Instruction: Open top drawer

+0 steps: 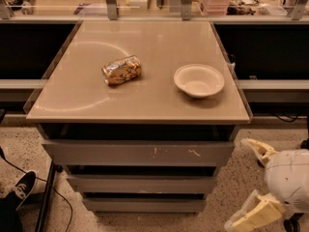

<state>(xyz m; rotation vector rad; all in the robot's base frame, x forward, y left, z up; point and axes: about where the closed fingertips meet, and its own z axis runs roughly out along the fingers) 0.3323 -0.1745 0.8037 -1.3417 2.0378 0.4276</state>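
Observation:
The top drawer [137, 152] is the widest grey handleless front just under the tabletop, with pale scratch marks right of centre, and it looks shut. Two narrower grey drawer fronts [141, 182] sit below it. My gripper [253, 185] is at the lower right of the camera view, beside the cabinet's right side and apart from it. Its two cream fingers [258, 149] are spread wide, at about tabletop height, and hold nothing.
On the beige tabletop [145, 100] lie a drink can on its side and a white bowl [199, 80]. Dark shelving stands on both sides. A shoe [20, 187] and a cable lie on the speckled floor at left.

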